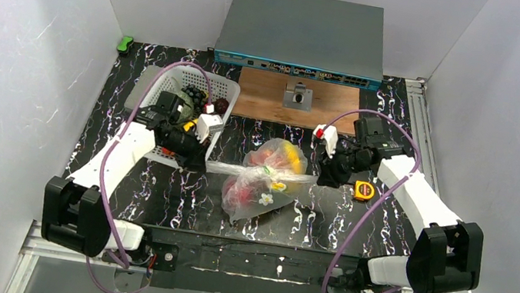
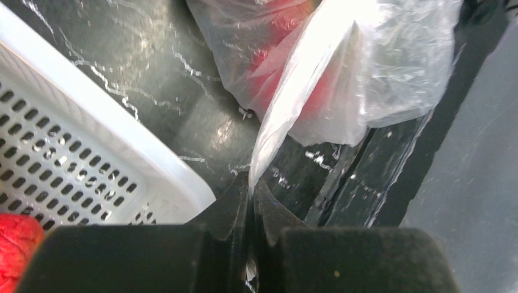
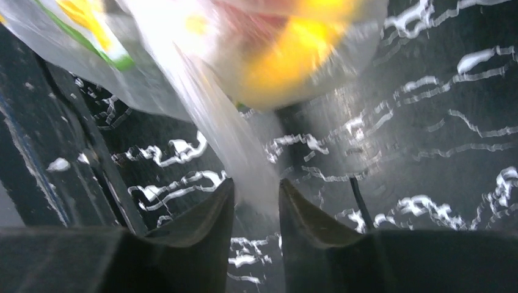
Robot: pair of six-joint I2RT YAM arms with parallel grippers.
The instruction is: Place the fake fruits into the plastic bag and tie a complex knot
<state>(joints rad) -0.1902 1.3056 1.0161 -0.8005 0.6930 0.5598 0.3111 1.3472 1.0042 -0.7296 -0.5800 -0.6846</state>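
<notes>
Our left end effector [image 2: 251, 183] pinches the plastic bag [image 2: 366, 79]; right end effector [image 3: 256, 190] gapes, so the bag may slip free.

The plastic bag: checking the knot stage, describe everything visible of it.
The plastic bag is thin, clear, crinkled, flower-and-lemon printed, lying on the table, holding red and yellow fake fruits. Its handles stretch sideways: one pinched in the left end effector, one passing between the right end effector's parted jaws.
</notes>
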